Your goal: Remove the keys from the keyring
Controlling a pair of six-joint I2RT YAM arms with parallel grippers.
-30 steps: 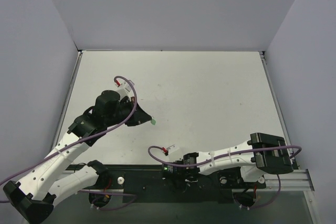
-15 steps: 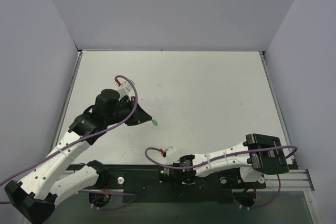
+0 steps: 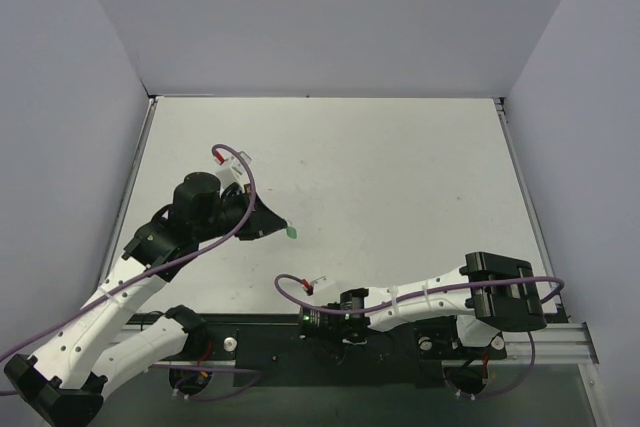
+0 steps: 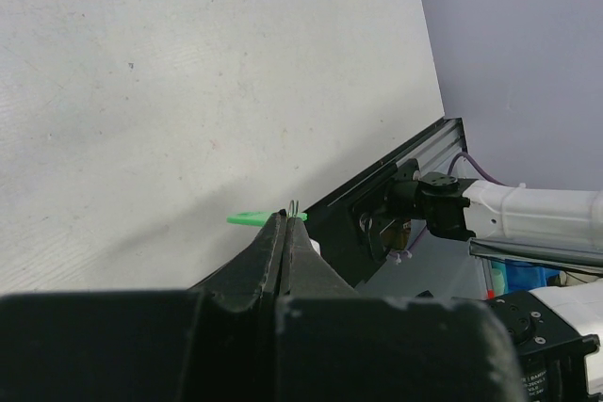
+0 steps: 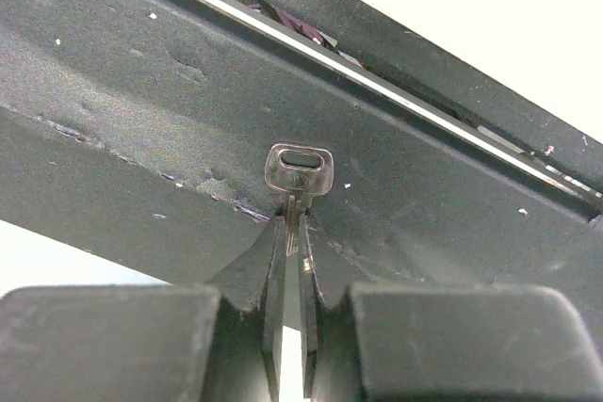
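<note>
My left gripper (image 3: 279,224) is shut on the keyring, a small bright green plastic piece (image 3: 291,233), and holds it above the left middle of the white table. In the left wrist view the green piece (image 4: 250,218) sticks out to the left of the closed tips (image 4: 285,220), with a thin wire loop just above them. My right gripper (image 3: 318,321) is low over the black base rail at the near edge. In the right wrist view it (image 5: 295,225) is shut on the stem of the silver key (image 5: 300,168), whose slotted head points away from the fingers.
The black base rail (image 5: 141,91) with its metal strip fills the right wrist view right behind the key. Grey walls enclose the white table (image 3: 400,177) on three sides. The right arm (image 3: 440,292) lies along the near edge.
My right gripper has closed on the key. My left gripper has stayed about where it was, still holding the green piece.
</note>
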